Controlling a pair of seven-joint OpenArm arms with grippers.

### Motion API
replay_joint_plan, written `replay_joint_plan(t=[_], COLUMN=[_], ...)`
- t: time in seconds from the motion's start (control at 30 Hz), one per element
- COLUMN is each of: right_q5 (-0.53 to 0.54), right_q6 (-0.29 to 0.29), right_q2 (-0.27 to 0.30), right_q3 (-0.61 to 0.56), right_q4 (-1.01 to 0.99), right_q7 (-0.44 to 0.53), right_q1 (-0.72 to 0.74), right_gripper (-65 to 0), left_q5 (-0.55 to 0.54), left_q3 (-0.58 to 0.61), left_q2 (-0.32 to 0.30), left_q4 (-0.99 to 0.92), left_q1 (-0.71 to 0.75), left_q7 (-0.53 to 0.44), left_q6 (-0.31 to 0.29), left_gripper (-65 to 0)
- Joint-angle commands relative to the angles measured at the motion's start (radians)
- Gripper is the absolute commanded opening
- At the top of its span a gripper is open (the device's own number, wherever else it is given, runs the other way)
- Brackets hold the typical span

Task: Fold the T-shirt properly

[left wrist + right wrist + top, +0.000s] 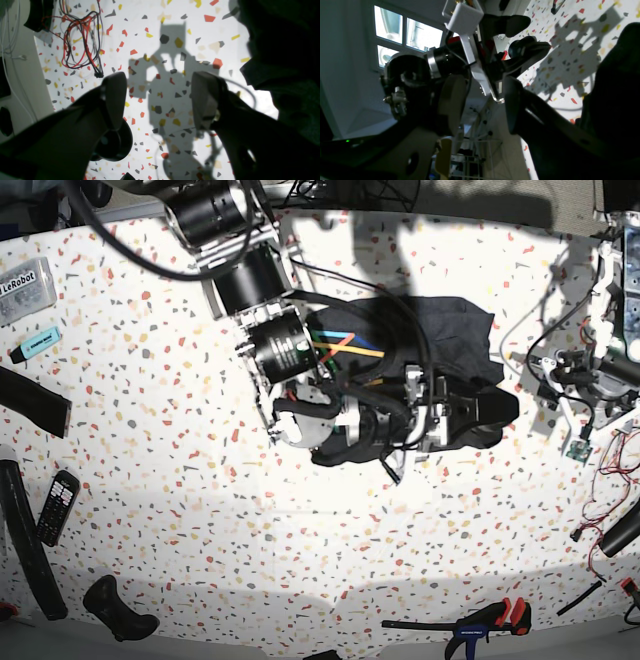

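The T-shirt [455,340] lies folded in the upper middle of the base view on the speckled worktop [180,480], a slightly rumpled dark packet with a slice of its rainbow print [345,345] showing beside the arm that reaches across it. It is fairly flat, so the fold looks well along.

In the left wrist view the left claw [157,100] stands wide apart over bare worktop, nothing between its fingers; the shirt fills the right edge of that frame as a dark mass, close to the right-hand finger but not held. In the right wrist view the right claw [482,102] has its fingers parted with only background visible through the gap. Dark cloth rises at the lower right of that frame, near one finger, and I cannot tell whether it touches.

The main risk, as I judge it, is the bulk of the arm sitting over the packet: any sweep could drag or twist the fabric further. A pinch into a folded packet could also catch several layers at once, spoiling a clean edge. Loose red and black wires [80,37] in the upper left of the left wrist view could snag that claw.
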Motion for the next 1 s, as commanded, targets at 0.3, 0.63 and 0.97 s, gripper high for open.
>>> replay_joint_plan(t=[0.3, 0.63, 0.97], right_q5=[-0.392, -0.627, -0.605], right_q6=[0.005, 0.005, 0.005], right_q2=[-0.013, 0.204, 0.411], right_q3=[0.311, 0.645, 0.684], right_q4=[0.085, 0.214, 0.214], right_q7=[-0.011, -0.028, -0.028], right_q1=[0.141, 0.044, -0.112], right_gripper=[-37.3, -43.9, -43.9], left_q5=[-0.233, -0.581, -0.333], left_q3=[-0.006, -0.003, 0.035], left_q2=[-0.016, 0.169, 0.410], left_q4=[0.019, 0.084, 0.142], left_q1=[-0.014, -0.014, -0.013], left_q7=[-0.352, -0.303, -0.278], left_q6=[-0.037, -0.399, -0.216], left_gripper=[-26.1, -26.1, -26.1])
